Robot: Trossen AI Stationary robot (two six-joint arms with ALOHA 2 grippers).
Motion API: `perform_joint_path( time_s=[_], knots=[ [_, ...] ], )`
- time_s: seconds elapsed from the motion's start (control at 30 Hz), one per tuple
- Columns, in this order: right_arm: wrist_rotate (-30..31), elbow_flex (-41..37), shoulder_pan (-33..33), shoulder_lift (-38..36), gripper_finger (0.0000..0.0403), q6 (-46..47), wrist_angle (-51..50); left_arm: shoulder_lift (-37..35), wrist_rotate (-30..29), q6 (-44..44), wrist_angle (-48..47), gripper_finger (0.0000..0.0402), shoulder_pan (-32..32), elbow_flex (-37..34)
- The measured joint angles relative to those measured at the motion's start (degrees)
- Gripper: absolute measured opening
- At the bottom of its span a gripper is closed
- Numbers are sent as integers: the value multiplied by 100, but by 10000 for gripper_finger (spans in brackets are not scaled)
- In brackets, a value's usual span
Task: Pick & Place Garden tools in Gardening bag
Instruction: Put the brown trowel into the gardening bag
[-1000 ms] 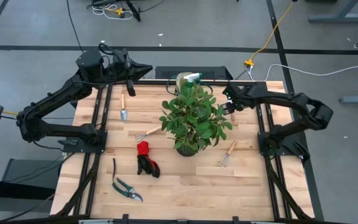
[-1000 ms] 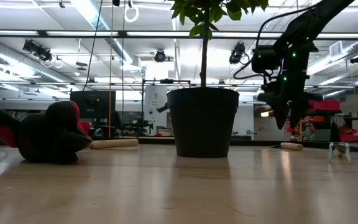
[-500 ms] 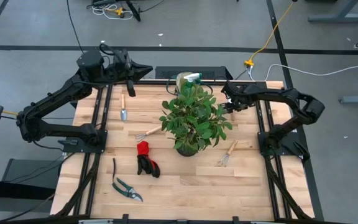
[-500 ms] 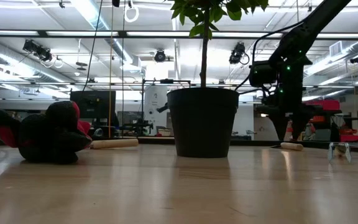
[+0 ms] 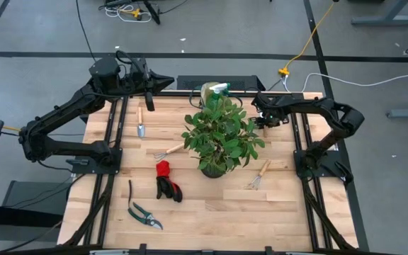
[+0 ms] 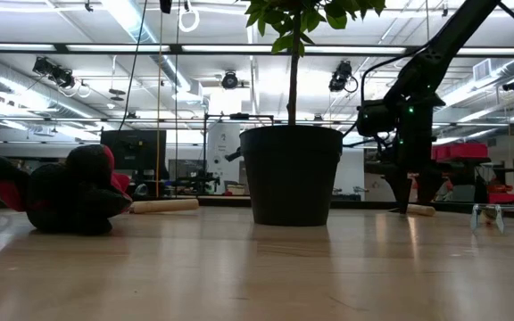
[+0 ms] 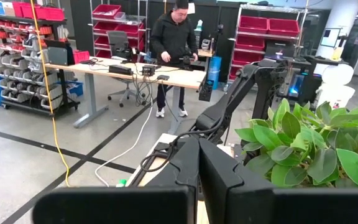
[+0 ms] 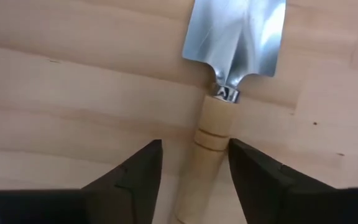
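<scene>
The right claw [image 8: 194, 165] is down at the table by the plant [image 5: 219, 134], fingers parted on either side of a trowel's [image 8: 229, 74] wooden handle, seemingly not yet squeezing it. The left claw [image 5: 167, 80] waits closed near the bag [image 5: 210, 91].

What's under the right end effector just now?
A trowel lying on the table: its wooden handle sits between the open fingers, metal blade ahead. The handle's end is out of sight.

Shiny metal trowel [image 8: 236, 38], pale wooden handle; matt wood table [image 8: 73, 93].
</scene>
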Motion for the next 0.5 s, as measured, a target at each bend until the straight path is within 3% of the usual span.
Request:
perform_joint_path(
  time_s=[0.5],
  knots=[
    [-40,-28,2,1,101,85,65,0,0,1,0,14,0,0]
  ],
)
